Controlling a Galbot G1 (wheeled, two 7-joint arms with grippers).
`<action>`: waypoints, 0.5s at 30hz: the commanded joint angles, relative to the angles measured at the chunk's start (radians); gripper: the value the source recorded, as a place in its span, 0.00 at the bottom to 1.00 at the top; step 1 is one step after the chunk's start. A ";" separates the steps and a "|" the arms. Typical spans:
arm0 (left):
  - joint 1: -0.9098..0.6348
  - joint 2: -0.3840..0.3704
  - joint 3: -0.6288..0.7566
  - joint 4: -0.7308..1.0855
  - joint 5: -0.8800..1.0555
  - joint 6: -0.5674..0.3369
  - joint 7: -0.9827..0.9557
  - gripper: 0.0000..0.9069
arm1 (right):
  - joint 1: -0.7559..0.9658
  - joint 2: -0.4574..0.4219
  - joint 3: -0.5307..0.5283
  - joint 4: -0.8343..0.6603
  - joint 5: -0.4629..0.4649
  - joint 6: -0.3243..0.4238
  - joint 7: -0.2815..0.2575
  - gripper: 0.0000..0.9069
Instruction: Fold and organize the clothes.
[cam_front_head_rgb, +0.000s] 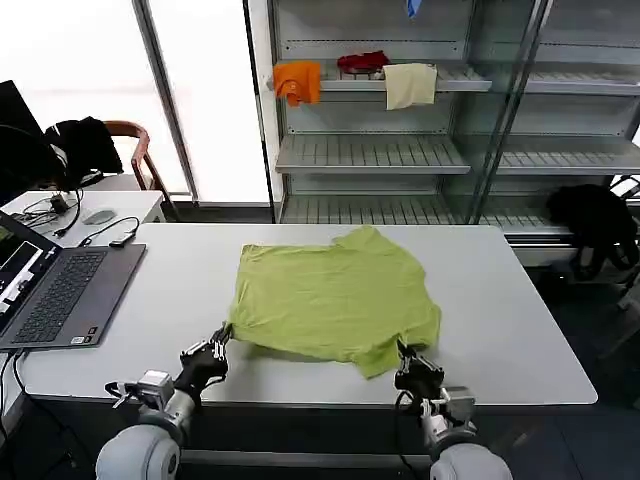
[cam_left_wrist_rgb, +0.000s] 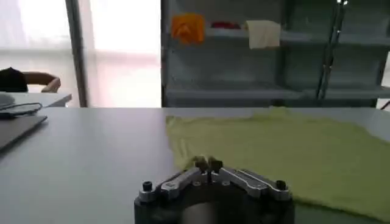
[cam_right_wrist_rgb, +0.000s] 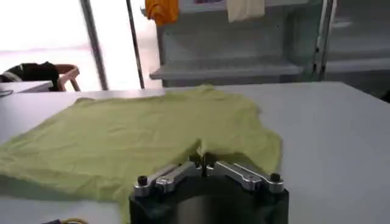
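The lime yellow-green T-shirt (cam_front_head_rgb: 335, 300) (cam_left_wrist_rgb: 292, 152) (cam_right_wrist_rgb: 140, 134) lies spread on the white table (cam_front_head_rgb: 510, 310), its near edge lifted, with creases across it. At the shirt's near left corner, my left gripper (cam_front_head_rgb: 222, 338) (cam_left_wrist_rgb: 208, 163) has its fingertips pressed together on the cloth's edge. My right gripper (cam_front_head_rgb: 404, 352) (cam_right_wrist_rgb: 201, 159) is shut on the near right corner, where a small fold of fabric rises at the tips. Both grippers are raised above the table near its front edge.
An open laptop (cam_front_head_rgb: 55, 295) lies at the table's left end, with cables behind it. The shelf unit behind holds orange (cam_front_head_rgb: 298, 80), red (cam_front_head_rgb: 363, 62) and cream (cam_front_head_rgb: 410, 85) cloths. Black garments hang on a chair (cam_front_head_rgb: 80, 140) and at the right (cam_front_head_rgb: 592, 215).
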 joint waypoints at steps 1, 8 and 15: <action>-0.160 0.001 0.000 0.110 -0.068 0.016 0.000 0.00 | 0.163 0.009 0.007 -0.083 0.012 -0.035 0.002 0.00; -0.203 -0.003 0.007 0.177 -0.069 0.013 -0.002 0.00 | 0.253 0.009 0.017 -0.188 0.014 -0.035 -0.002 0.00; -0.241 -0.006 0.018 0.233 -0.044 0.017 -0.007 0.01 | 0.331 0.013 0.021 -0.287 0.009 -0.034 -0.006 0.00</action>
